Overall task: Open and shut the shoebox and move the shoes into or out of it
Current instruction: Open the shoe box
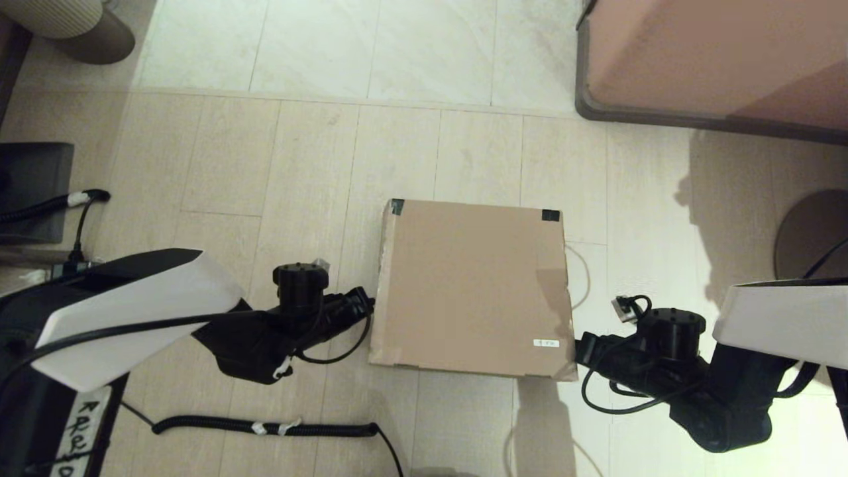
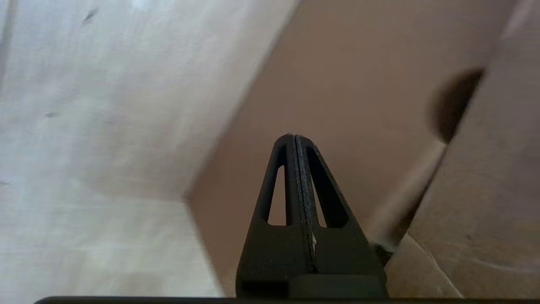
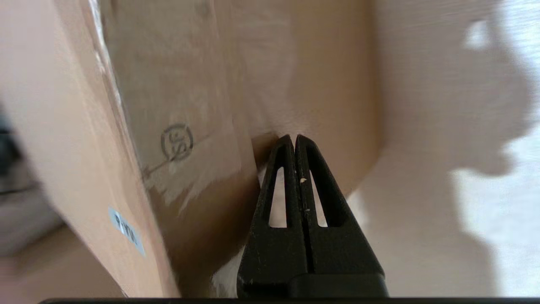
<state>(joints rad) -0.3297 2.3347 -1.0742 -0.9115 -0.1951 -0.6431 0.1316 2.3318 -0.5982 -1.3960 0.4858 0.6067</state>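
**Closed box flanked by two closed claws**

The shoebox (image 1: 472, 288) sat shut on the floor (image 1: 318, 152) in the middle of the scene, lid flat, taped corners on its far edge and the small white label (image 1: 546, 342) near its near right corner. No shoes showed.

The left gripper (image 1: 361, 306) lay just beside the box's left wall, fingers pressed together with nothing between them. The right gripper (image 1: 582, 350) sat at the near right corner, also pressed together and empty.

The box lay between the claws, inward from each, its plan nearly square. Both arms were about equally near. The taped far edge looked like the hinge, so lifting would likely start from the near edge, which the right claw was closer to.
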